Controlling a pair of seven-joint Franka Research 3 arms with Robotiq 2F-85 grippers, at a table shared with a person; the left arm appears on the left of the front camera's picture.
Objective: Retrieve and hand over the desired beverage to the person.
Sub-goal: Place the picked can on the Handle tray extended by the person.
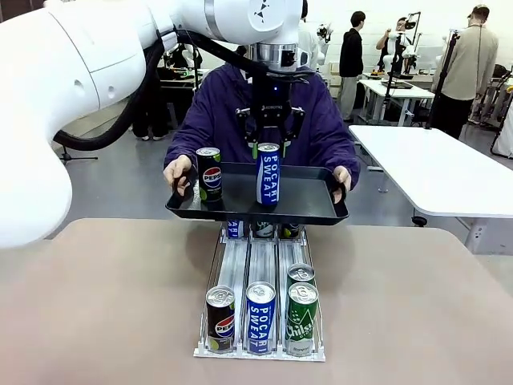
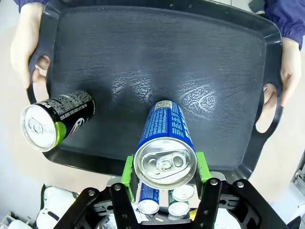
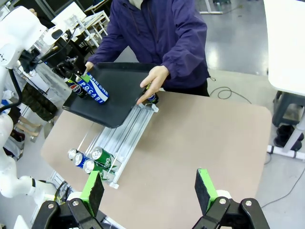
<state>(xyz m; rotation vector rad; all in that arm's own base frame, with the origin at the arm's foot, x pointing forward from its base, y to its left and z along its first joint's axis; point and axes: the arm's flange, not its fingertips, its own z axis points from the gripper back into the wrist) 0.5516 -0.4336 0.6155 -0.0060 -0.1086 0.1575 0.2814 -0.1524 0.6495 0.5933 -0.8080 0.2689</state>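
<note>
Chilsung can [image 1: 302,318], Pocari Sweat can [image 1: 268,173], tray [image 1: 309,200]

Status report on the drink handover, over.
Left gripper shut on Pocari Sweat can, upright on the person's black tray. Right gripper open, holding nothing. Pepsi can alongside on the tray, apart.

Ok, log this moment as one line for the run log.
left pincer: shut on Pocari Sweat can | can: on tray | tray: held by person | right pincer: open, idle

Cans [image 1: 268,173] read POCARI SWEAT; PEPSI [image 1: 210,174]; Chilsung [image 1: 302,318].
</note>
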